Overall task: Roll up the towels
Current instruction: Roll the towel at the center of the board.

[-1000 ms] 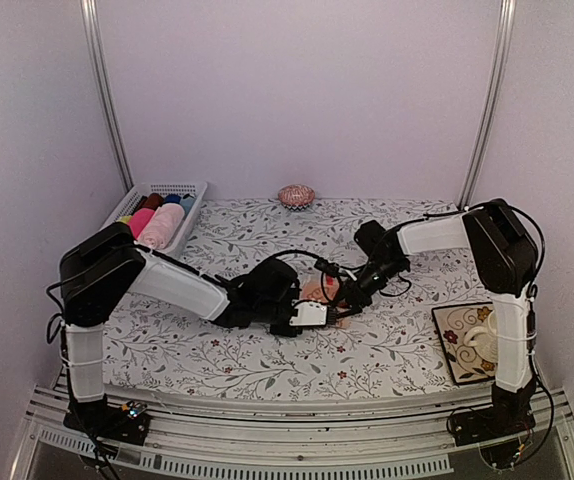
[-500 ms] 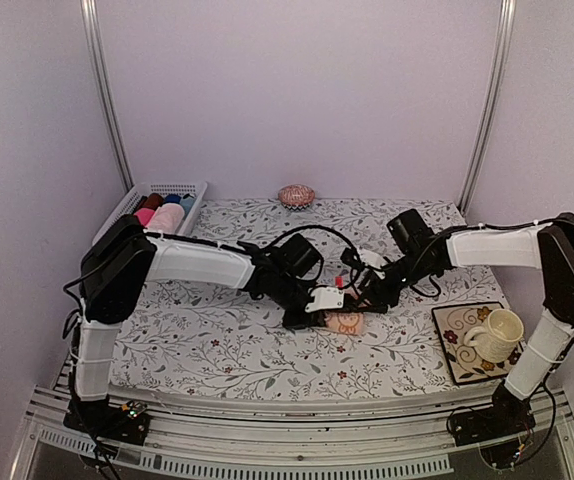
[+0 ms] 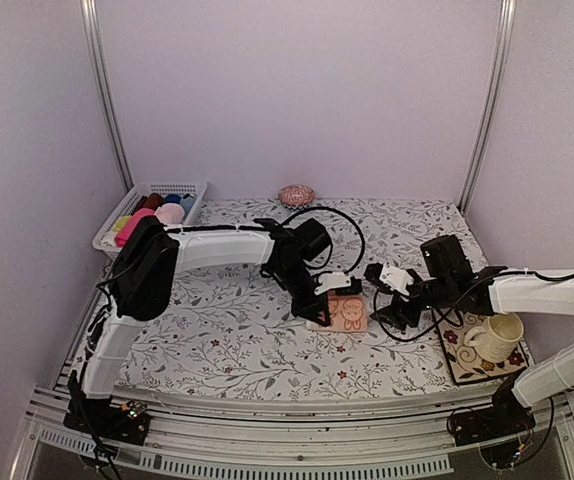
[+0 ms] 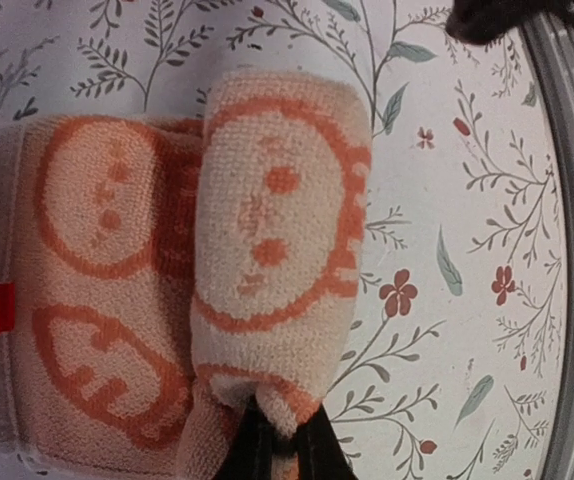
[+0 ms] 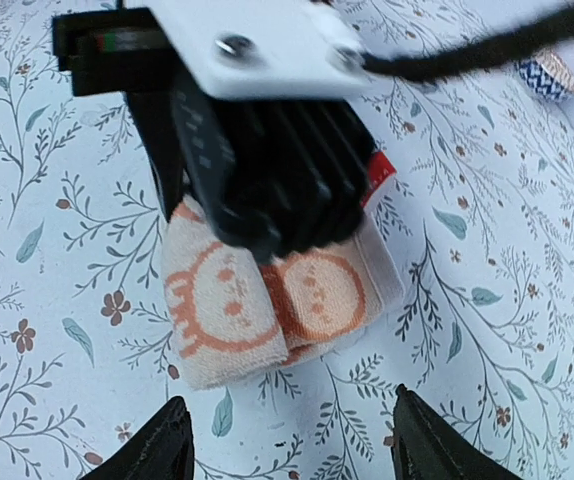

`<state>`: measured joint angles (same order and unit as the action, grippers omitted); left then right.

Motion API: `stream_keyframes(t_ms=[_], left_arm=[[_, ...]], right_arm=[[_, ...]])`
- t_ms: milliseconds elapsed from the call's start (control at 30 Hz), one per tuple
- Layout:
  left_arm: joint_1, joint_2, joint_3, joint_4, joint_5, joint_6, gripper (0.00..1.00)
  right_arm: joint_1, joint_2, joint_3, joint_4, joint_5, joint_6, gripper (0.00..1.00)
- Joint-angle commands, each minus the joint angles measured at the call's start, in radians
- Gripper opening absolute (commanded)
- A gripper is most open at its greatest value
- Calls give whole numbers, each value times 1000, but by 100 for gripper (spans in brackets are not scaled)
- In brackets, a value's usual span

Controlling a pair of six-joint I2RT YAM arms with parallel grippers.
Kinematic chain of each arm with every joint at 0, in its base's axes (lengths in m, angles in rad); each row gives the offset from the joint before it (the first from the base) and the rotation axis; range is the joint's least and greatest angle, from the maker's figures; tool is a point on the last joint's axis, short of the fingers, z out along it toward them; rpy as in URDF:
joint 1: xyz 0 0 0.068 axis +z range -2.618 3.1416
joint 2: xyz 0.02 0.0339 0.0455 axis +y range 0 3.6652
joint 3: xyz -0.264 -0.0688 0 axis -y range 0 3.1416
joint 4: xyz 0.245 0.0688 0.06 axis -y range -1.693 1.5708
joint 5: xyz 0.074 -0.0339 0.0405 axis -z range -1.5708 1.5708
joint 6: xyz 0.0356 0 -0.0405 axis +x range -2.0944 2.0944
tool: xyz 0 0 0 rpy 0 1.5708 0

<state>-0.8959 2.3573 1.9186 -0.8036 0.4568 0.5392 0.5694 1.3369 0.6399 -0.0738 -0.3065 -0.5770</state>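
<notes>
The peach-orange towel [image 3: 349,313] with cream round figures lies partly rolled on the flowered table. In the left wrist view its rolled part [image 4: 277,220] lies against the flat part, and my left gripper [image 4: 282,455] is shut on the roll's near end. My left gripper [image 3: 323,312] sits at the towel's left side. My right gripper [image 3: 379,305] is just right of the towel, open and apart from it. In the right wrist view the towel [image 5: 267,300] lies beyond my right gripper [image 5: 292,440]. A light pink towel [image 3: 170,213] lies rolled in the basket.
A white basket [image 3: 192,188] of coloured rolled cloths stands at the back left. A patterned tray [image 3: 457,355] with a cream cup [image 3: 494,337] sits at the front right, close to my right arm. A small round pinkish object [image 3: 296,194] rests by the back wall.
The right arm has swung to the right, and the towel stayed about where it was with the left gripper. The right gripper opened and drew back off the towel. The cup came into full view.
</notes>
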Motion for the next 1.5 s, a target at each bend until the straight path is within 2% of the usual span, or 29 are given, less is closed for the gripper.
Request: stream_keyframes(t_ms=[0,233,567,800,900,1033,1100,1133,1200,1267,1333,1400,1467], left_arm=[[22,69,70,-165,94,-76,0],[45,126,143,-215,153,-117,0],[61,143,154,-223,188,-120,1],[65,152,154,-224,197,-117,1],[72,152,155,-223,197,-119,1],[80,146,153,-221,178,-125,4],[87,136,147,-214,162,-133,9],[91,129,144,-213,152,-135,15],[101,94,125,-202,127,-136,31],[110,39,71,-161,93,-131,51],[120,-32,5,-104,64,-130,64],[135,-99,-56,-50,45,-134,71],[143,-165,-119,1,15,-134,74]], right_arm=[[68,-9,-10,50,16,-80,68],[190,55,13,65,68,-200,68],[242,263,98,118,219,-295,68],[247,330,129,135,238,-337,66],[247,366,147,111,243,-335,57],[248,404,196,50,206,-295,29],[248,412,209,20,183,-274,21],[248,414,213,6,169,-268,15],[247,412,219,-19,139,-243,12],[246,411,233,-56,99,-227,10],[240,416,253,-99,54,-205,10],[230,429,278,-146,13,-190,10],[215,445,302,-181,-24,-176,10]])
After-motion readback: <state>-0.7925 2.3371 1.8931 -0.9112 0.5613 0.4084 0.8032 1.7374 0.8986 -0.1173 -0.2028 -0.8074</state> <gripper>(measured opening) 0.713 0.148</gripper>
